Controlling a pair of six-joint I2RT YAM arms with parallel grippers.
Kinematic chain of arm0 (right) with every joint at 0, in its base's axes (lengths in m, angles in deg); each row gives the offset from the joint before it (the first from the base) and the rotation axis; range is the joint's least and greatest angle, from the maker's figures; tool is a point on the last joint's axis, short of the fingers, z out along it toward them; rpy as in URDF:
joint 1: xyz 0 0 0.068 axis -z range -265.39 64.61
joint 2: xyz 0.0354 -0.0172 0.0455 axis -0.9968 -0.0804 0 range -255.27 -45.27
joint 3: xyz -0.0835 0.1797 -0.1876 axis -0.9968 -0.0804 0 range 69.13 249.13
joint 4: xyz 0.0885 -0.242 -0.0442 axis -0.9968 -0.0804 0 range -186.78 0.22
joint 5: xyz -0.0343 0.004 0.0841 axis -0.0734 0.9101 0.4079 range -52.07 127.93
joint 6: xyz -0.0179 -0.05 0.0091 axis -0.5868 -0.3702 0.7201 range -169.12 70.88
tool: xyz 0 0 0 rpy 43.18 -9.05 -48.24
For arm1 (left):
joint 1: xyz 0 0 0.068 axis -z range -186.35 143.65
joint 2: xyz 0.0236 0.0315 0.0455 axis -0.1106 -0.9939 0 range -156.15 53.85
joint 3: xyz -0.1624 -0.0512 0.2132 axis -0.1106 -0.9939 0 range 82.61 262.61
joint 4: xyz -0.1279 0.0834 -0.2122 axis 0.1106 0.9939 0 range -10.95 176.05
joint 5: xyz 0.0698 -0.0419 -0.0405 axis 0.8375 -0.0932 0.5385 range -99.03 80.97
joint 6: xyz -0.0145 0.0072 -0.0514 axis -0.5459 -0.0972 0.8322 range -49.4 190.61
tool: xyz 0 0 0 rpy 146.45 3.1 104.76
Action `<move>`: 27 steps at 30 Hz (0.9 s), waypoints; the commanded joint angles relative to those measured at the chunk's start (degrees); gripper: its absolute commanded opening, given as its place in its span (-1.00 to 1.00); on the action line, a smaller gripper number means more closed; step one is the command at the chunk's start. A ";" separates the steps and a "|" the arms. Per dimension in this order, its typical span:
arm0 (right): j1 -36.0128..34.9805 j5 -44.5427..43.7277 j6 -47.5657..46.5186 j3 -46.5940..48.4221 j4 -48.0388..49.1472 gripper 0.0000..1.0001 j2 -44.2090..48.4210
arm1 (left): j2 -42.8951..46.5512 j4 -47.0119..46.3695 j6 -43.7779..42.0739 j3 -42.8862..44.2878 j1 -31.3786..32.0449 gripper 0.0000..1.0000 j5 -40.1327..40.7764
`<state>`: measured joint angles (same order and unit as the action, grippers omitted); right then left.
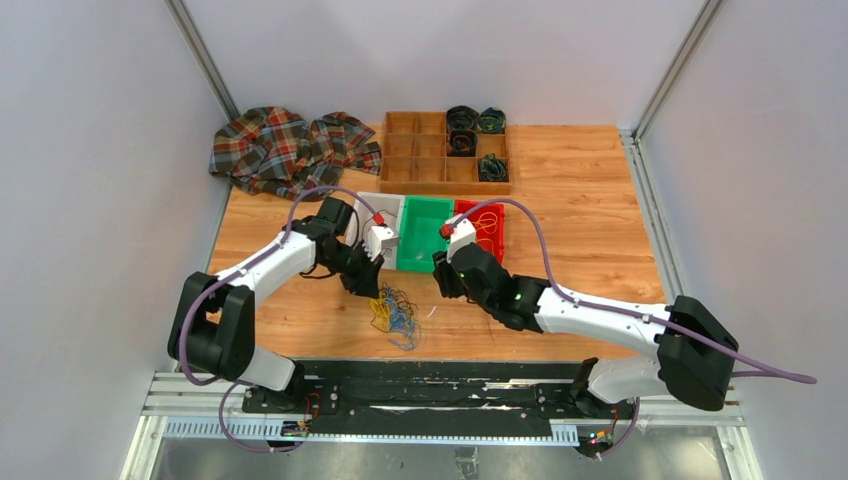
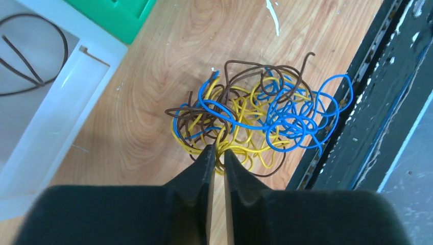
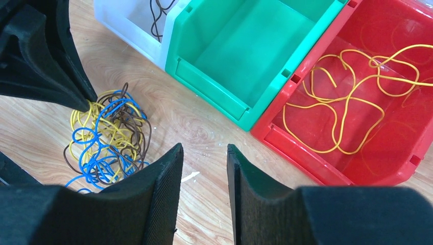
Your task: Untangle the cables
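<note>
**Left end effector pinched at the edge of the tangle, right one open beside it**

- Cables (image 2: 255, 115): one loose clump of thin yellow, blue and brown wire, lying on the wooden tabletop (image 1: 580, 220) just ahead of the left end effector (image 2: 218, 150). Blue loops spread to the far side of the clump, towards the black base rail.
- Left end effector: fingers drawn in to a thin slit. A yellow strand at the clump's near edge sits between the tips, so it reads as gripping that strand.
- Right end effector (image 3: 204, 148): fingers apart, nothing between them, only bare wood below. The clump lies to its left, apart from it.
- Ahead of the right end effector: a green bin (image 3: 209, 84), and a red bin (image 3: 316, 166) to the right holding a loose yellow wire (image 3: 347, 107).
- White bin (image 2: 61, 112): ahead-left of the left end effector, with a brown wire (image 2: 30, 66) inside.
- Far beyond both: a wooden compartment tray (image 1: 410, 170) with dark coils (image 1: 461, 128), and a plaid cloth (image 1: 290, 145).
</note>
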<state>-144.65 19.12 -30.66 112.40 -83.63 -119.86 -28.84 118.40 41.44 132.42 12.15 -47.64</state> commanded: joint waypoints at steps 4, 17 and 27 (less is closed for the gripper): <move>-1.24 -0.27 0.11 -0.08 2.33 -0.29 2.01 | 2.59 4.56 -1.06 3.45 -0.31 -0.99 0.64; -8.00 7.60 -2.75 3.80 19.47 0.30 -4.62 | 15.85 17.87 4.13 14.34 -0.31 -0.99 -0.63; -8.43 8.88 -2.50 5.32 24.49 0.32 -7.27 | 18.00 19.91 8.26 17.66 -0.22 -0.99 -2.90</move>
<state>-152.37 27.65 -32.45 115.44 -63.26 -125.96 -12.12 136.48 47.51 147.34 12.15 -48.23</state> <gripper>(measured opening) 0.658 0.014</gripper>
